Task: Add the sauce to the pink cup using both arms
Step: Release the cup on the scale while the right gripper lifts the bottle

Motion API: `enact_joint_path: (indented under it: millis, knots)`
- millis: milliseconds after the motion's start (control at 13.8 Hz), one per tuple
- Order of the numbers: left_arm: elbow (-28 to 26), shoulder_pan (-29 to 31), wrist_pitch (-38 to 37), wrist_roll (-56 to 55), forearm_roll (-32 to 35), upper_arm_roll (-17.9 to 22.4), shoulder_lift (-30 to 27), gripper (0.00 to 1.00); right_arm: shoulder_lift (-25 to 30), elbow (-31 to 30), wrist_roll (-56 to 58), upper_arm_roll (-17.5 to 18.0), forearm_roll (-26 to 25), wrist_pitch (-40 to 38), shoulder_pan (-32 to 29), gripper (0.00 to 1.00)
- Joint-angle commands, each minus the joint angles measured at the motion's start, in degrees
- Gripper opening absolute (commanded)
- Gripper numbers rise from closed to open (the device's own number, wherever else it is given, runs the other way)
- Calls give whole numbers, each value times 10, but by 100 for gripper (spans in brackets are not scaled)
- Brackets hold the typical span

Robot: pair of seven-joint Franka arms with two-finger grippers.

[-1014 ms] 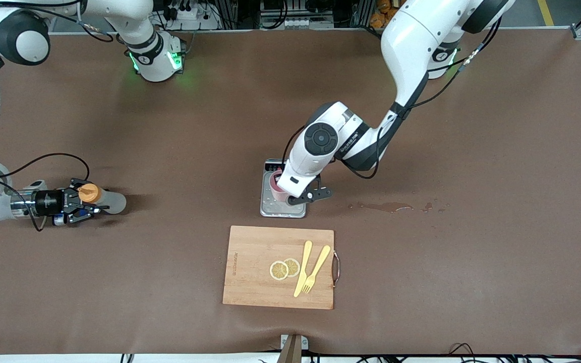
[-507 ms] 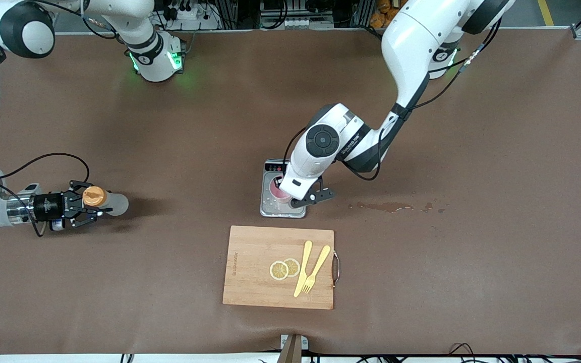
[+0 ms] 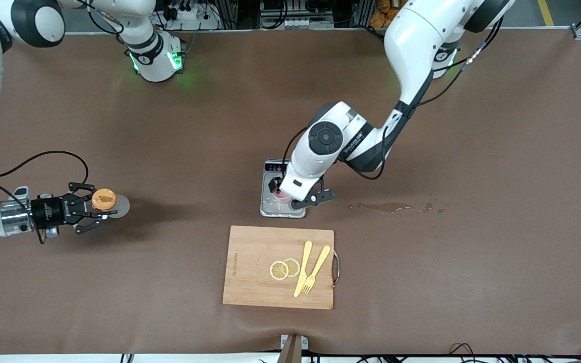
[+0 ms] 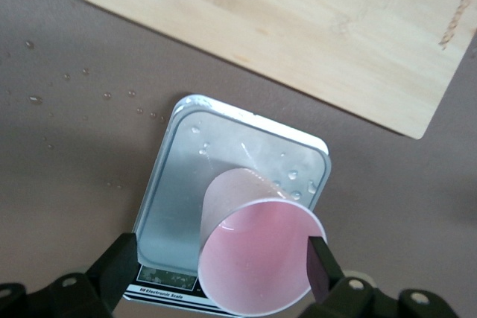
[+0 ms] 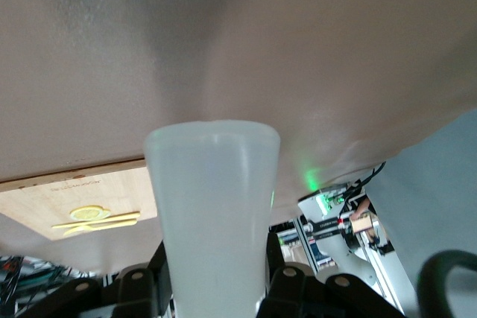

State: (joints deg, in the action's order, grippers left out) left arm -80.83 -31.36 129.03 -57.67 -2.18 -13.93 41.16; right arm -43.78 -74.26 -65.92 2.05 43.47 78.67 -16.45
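Observation:
The pink cup [image 3: 280,195] stands on the grey scale [image 3: 270,209] at mid-table, mostly hidden under the left arm's wrist. In the left wrist view the cup [image 4: 257,258] sits between the fingers of my left gripper [image 4: 221,269]. The gripper is open: one finger is at the rim and the other stands apart from it. My left gripper [image 3: 295,199] is low over the scale. My right gripper [image 3: 98,207] is shut on the sauce bottle [image 3: 111,202] above the table near the right arm's end, orange cap up. The bottle's whitish body [image 5: 212,199] fills the right wrist view between the fingers of my right gripper [image 5: 216,288].
A wooden cutting board [image 3: 255,272] lies nearer the front camera than the scale. It carries two lemon slices [image 3: 283,268], a yellow knife and a yellow fork [image 3: 315,269]. A brown spill [image 3: 386,206] lies beside the scale toward the left arm's end. Water drops dot the scale [image 4: 179,184].
My right gripper has raised the sauce bottle and tilted it a little further cap up. My left arm has shifted slightly over the cup and hides more of it.

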Motion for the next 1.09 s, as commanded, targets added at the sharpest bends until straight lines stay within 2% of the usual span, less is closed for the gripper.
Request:
enact_joint_path:
  millis: [0,362,507,652,870,1014]
  knots:
    - [-9,14,-23,2,14,3,-34,100,45,0,-66,-2,-35,25,41,50]
    - [-12,71,-146,97,14,3,-113,100,64,3,-164,-4,-44,49,98,47]
    - [-12,97,-187,128,14,3,-137,100,64,19,-204,-4,-63,60,120,47]
    - [-18,123,-198,139,14,3,-158,100,65,46,-251,-3,-94,61,155,47]
    - [-49,175,-202,214,14,-2,-201,100,65,54,-314,-4,-120,79,199,47]
    - [-69,188,-210,251,14,-1,-233,100,64,60,-350,-3,-145,89,223,47]
